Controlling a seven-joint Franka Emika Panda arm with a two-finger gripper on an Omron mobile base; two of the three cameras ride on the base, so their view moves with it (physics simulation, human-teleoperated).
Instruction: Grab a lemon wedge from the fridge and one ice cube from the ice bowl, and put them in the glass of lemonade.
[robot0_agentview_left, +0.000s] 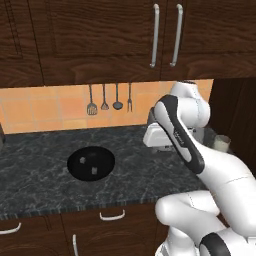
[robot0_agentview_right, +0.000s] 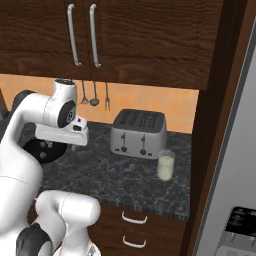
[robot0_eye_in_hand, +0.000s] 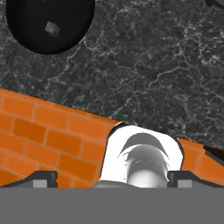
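Jaws standing wide open and empty over the bench (robot0_agentview_left: 45, 170); bowl (robot0_eye_in_hand: 48, 24) lying at 11 o'clock, so centring over one ice cube (robot0_eye_in_hand: 52, 29) seems advisable.

From my left base camera, my own arm hides most of the toaster (robot0_agentview_left: 154, 136) and part of the glass of lemonade (robot0_agentview_left: 222, 143). The fridge (robot0_agentview_right: 235, 165) is cut off by the right base picture's edge. In the hand view the ice bowl (robot0_eye_in_hand: 26, 26) runs past the top edge.

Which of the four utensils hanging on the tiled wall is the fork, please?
The rightmost utensil: it ends in prongs, unlike the slotted spatula and the flared one and the rounded one between.
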